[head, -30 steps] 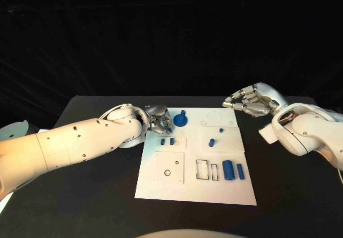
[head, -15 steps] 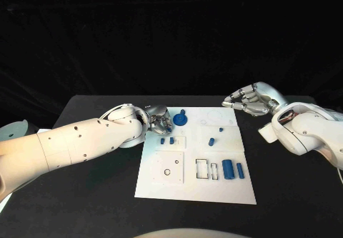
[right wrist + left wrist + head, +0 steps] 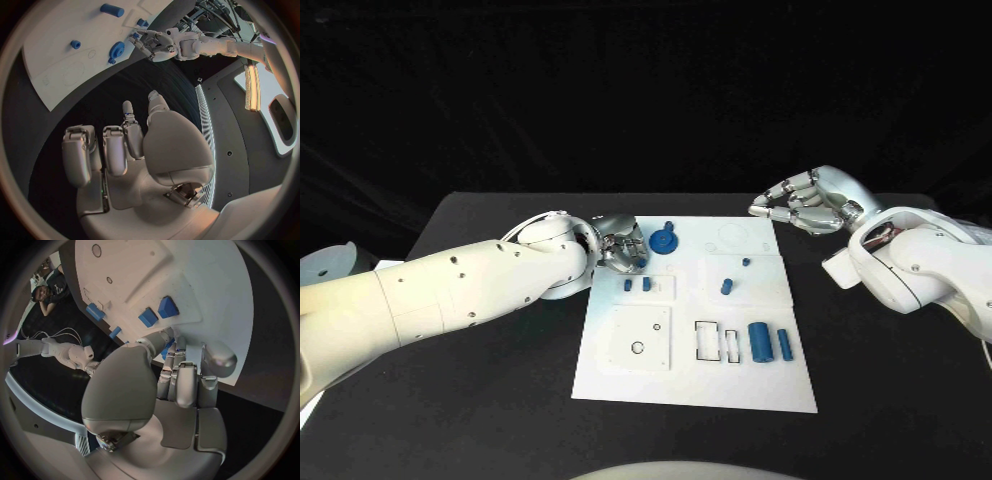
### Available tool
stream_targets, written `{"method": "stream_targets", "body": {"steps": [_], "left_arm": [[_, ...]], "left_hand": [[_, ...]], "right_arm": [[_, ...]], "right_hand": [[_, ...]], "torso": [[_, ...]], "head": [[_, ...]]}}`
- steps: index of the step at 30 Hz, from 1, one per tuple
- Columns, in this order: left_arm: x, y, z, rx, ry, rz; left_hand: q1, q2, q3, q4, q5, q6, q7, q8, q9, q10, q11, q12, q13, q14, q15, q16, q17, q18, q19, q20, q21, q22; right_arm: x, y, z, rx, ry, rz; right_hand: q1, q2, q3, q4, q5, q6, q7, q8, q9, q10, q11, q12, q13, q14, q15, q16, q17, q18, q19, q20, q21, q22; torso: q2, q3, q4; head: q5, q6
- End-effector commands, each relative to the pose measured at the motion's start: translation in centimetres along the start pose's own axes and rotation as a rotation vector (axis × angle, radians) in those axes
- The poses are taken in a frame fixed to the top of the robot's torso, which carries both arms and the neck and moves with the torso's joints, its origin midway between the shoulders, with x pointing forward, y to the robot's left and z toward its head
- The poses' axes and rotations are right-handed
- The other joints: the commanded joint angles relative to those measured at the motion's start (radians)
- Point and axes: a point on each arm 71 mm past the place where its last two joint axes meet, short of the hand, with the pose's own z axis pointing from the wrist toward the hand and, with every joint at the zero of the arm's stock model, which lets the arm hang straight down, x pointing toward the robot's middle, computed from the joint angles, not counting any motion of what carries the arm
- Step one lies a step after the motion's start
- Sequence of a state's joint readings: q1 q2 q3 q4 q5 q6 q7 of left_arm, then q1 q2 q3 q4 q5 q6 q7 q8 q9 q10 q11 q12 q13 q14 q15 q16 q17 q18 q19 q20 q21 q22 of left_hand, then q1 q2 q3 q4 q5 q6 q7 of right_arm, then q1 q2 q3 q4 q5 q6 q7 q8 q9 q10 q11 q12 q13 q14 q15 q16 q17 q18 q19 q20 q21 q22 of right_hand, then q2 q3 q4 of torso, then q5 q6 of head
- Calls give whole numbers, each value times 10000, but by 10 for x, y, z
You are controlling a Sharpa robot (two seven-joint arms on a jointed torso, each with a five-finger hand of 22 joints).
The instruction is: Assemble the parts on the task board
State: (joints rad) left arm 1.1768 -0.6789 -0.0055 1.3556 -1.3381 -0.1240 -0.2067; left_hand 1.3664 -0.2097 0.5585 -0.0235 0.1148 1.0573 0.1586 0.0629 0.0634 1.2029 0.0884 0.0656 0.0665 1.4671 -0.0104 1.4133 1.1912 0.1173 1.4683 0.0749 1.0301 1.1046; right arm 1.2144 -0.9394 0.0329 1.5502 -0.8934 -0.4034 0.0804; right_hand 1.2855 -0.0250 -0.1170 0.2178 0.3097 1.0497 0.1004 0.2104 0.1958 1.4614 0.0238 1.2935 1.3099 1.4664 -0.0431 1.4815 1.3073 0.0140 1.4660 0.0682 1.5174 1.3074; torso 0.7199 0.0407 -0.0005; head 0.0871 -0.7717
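The white task board (image 3: 689,380) lies mid-table. On it sit a blue gear (image 3: 665,241), two small blue blocks (image 3: 638,285), a short peg (image 3: 746,263), a tilted piece (image 3: 727,287) and two blue cylinders (image 3: 760,342) near the slots. My left hand (image 3: 620,250) hovers at the board's far left corner, beside the gear, fingers curled together and pinching a small blue part (image 3: 135,36). In the left wrist view the blocks (image 3: 157,312) lie just beyond the fingers (image 3: 178,385). My right hand (image 3: 805,205) hangs off the board's far right corner, fingers curled in on nothing.
Black table (image 3: 473,400) surrounds the board on all sides. The right wrist view looks across the board (image 3: 62,65) at the gear (image 3: 116,50) and my left hand (image 3: 156,42).
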Motion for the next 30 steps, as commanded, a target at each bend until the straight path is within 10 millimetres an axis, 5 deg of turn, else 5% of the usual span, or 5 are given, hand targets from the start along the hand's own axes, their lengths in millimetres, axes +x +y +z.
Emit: {"method": "stream_targets", "body": {"steps": [1, 10, 18, 21, 30], "left_arm": [[1, 0, 1, -48, 125, -11], [0, 3, 0, -202, 122, -15], [-5, 14, -6, -201, -142, -826], [-11, 24, -13, -56, -366, -2594], [-30, 52, -32, 167, -1921, -7981]], "left_hand": [[-136, -6, -22, -40, -17, -153, 24, -28, -4, -127, 24, -54, -21, 330, 76, -50, -30, -95, 132, 88, -50, -25], [-178, -50, -62, -54, -16, -352, 103, -24, -3, -306, 90, -56, -29, 321, 125, -61, -81, -78, 116, 133, -150, -99], [-127, -63, -202, -145, -11, -659, 61, -10, 6, -1073, 152, -52, -50, 291, 185, -106, -252, -47, 104, 208, -279, -190], [-136, -56, -583, -163, -8, -795, 56, 1, 14, -1510, 171, -16, -43, 284, 198, -104, -301, -16, 80, 235, -424, -300], [-65, 504, -677, -47, 357, -232, 216, 229, 85, -850, 185, 538, 90, 273, 220, -81, -396, 47, 42, 279, -718, -532]], "right_arm": [[1, 0, 0, -83, 135, -22], [0, -3, 0, 104, 170, -90], [-1, -11, 0, 502, 732, -1494], [0, -15, 0, 542, 1087, -2571], [10, -15, -2, 150, 1710, -5652]], "right_hand": [[11, 72, -53, -3, 44, -79, -6, 40, 20, 28, -52, -41, 1026, 743, -66, -12, 1146, 121, 406, -81, -49, 1597], [66, 105, -108, -8, 47, -162, 13, 38, 57, -355, -38, -976, 499, 651, -57, -265, 767, 155, 323, -75, -130, 1461], [1830, 439, 637, -603, -322, -601, 276, -389, -2, -3843, 201, -8878, -4688, 424, 73, -1070, -226, 298, -33, -10, -512, 872], [2584, 184, 1481, -784, -671, -328, 427, -760, -124, -3451, 482, -11064, -7369, 455, 271, -1216, -412, 288, 9, 241, -507, 893], [2661, -550, 2831, -922, -1153, 252, 311, -1354, -394, -2639, 385, -12298, -9907, 473, 300, -1263, -497, 313, -2, 246, -569, 821]], "torso": [[4, 5, -5], [0, 1, -3], [-7, -7, -14], [-8, -4, -11], [-14, -26, 35]], "head": [[0, -1], [-20, 7], [-69, 35], [-105, 56], [-297, 174]]}}
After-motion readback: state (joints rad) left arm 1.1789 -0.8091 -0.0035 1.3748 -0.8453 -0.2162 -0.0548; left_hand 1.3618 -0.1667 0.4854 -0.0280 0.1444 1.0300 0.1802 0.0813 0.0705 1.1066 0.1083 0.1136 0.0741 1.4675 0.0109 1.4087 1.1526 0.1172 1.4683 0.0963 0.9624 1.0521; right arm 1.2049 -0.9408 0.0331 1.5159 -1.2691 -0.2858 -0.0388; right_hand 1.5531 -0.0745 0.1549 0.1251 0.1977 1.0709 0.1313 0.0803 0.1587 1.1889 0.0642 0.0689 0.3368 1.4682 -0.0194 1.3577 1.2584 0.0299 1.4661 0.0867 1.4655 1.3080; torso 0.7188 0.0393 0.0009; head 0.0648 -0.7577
